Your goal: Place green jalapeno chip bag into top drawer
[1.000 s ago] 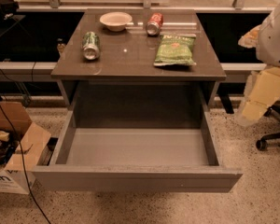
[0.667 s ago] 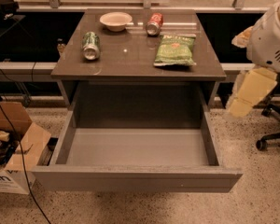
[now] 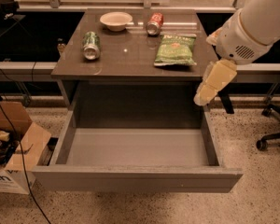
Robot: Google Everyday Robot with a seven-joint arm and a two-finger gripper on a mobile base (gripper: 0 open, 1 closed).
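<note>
Lower frame: the drawer (image 3: pixel 135 180) stands pulled fully out, with nothing visible inside it. No opening work is needed.

Right of centre: the hand (image 3: pixel 203 94) hangs off the worktop's (image 3: pixel 126 62) right edge, above the drawer's right rear corner. It carries nothing. It is open.

Upper centre-right: the bag (image 3: pixel 175 49) lies flat on the worktop, near the right front corner and just left of the hand. It is apart from all other items.

Step in hand, as judged: reach and grasp, not yet made.
- Move left over the worktop edge and come down on the bag from above.
- The bag is crinkly and lies flat, so pinching a raised seam or edge should hold better than pressing on the middle.
- The red can (image 3: pixel 154 24) is the nearest neighbour, so keep the approach on the bag's near side.
- Lift clear of the front lip before moving out over the drawer, and release low.

Count:
- bag: one
- cans: two, both on their sides; one green (image 3: pixel 90 45) at left, one red at rear
- bowl (image 3: pixel 115 20): one, at rear
- open drawer: one
- cardboard box (image 3: pixel 14 160): one, on the floor at lower left
</note>
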